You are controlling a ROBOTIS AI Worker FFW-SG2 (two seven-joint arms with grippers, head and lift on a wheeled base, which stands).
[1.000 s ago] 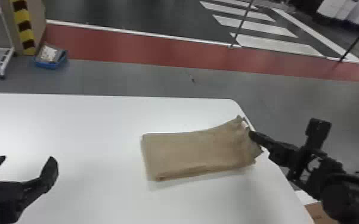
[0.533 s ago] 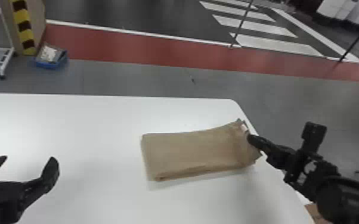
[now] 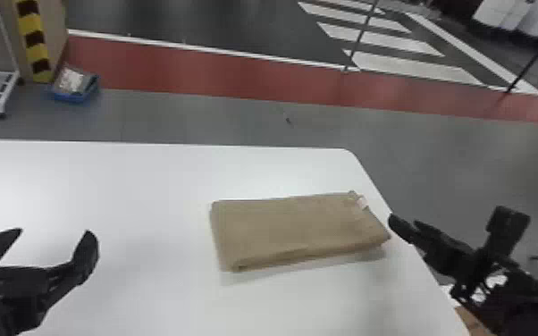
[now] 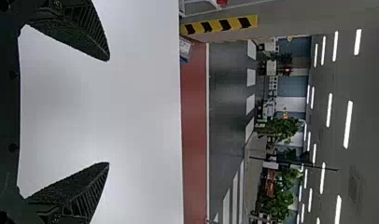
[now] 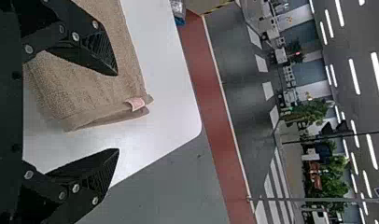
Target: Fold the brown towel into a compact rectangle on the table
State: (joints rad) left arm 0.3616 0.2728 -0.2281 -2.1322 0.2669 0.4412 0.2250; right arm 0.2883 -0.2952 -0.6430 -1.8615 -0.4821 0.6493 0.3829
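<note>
Now grasping nothing with spread right gripper (image 5: 117, 112) beside towel (image 3: 295, 228) or spread left gripper (image 4: 108, 111) well left of it; could rumple towel by snagging tag (image 5: 136, 103).

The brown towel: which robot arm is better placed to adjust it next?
Probably the right: the open right gripper is beside the tagged end of the towel, while the left gripper is farther off.

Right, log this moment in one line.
Brown towel folded on table | right pincer open, empty, near towel | left pincer open, empty, over table
</note>
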